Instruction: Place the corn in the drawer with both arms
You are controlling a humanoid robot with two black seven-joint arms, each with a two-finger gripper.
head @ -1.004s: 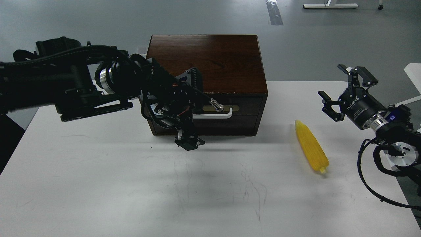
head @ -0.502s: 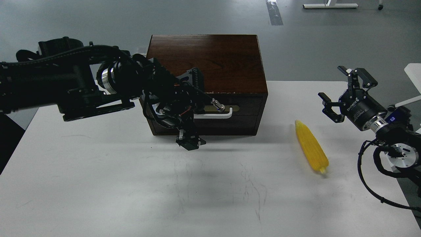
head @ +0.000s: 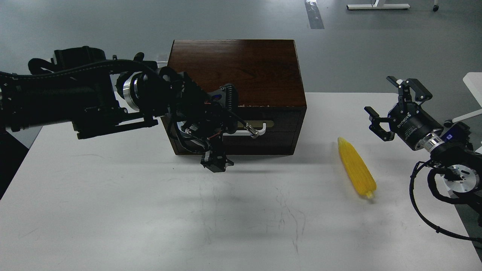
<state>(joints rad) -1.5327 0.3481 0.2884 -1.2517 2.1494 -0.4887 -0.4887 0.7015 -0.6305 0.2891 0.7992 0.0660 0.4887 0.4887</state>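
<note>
Table: one white surface is carrying one box and one cob.
Box: one dark brown wooden box is standing behind the left gripper.
Drawer: one drawer is sitting flush with the box front; its white bar handle is lying partly behind the left gripper.
Arms: two black arms are reaching in, one from each side.
Corn: one yellow cob is lying flat on the table, just below and to the left of the right gripper, well apart from the left gripper. Its long axis is running diagonally, the tapered tip pointing up-left toward the box, the blunt end pointing down-right.
Left gripper: it is hanging in front of the drawer handle; finger spread and contact cannot be told.
Right gripper: its fingers are standing spread wide, holding nothing, touching nothing.
</note>
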